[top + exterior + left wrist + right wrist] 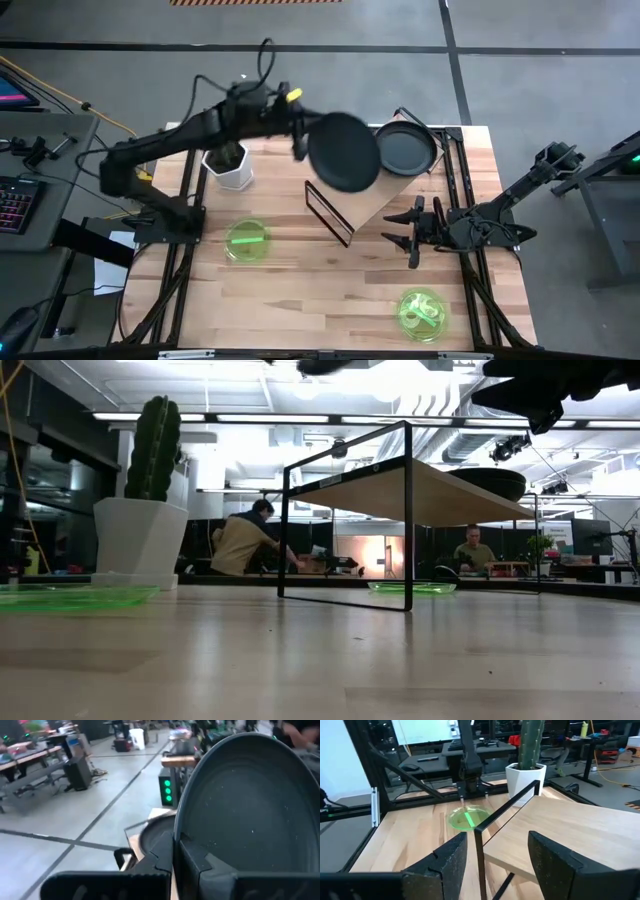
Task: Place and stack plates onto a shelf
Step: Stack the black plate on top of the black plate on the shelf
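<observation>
My left gripper (300, 135) reaches over the table's far middle and is shut on a dark plate (343, 152), which it holds in the air over the shelf (372, 200). The shelf is a light board on black wire legs. A second dark plate (405, 148) lies flat on the shelf's far end. One green plate (247, 241) lies flat on the table left of the shelf. Another green plate (420, 310) lies near the near right corner. My right gripper (412, 232) is open beside the shelf's right near edge (555, 830) and touches nothing. My left gripper pinches the dark plate's rim (176, 845) between its two fingers, one on the plate's hollow upper face and one on its underside. The fingers come roughly level from the table's left. The plate (245, 805) is lifted clear and juts out beyond the fingertips, above the shelf.
A white pot with a cactus (229, 165) stands left of the shelf, under my left arm. Bare tabletop lies between the two green plates. In the low view, people (245, 540) sit in the room beyond the table.
</observation>
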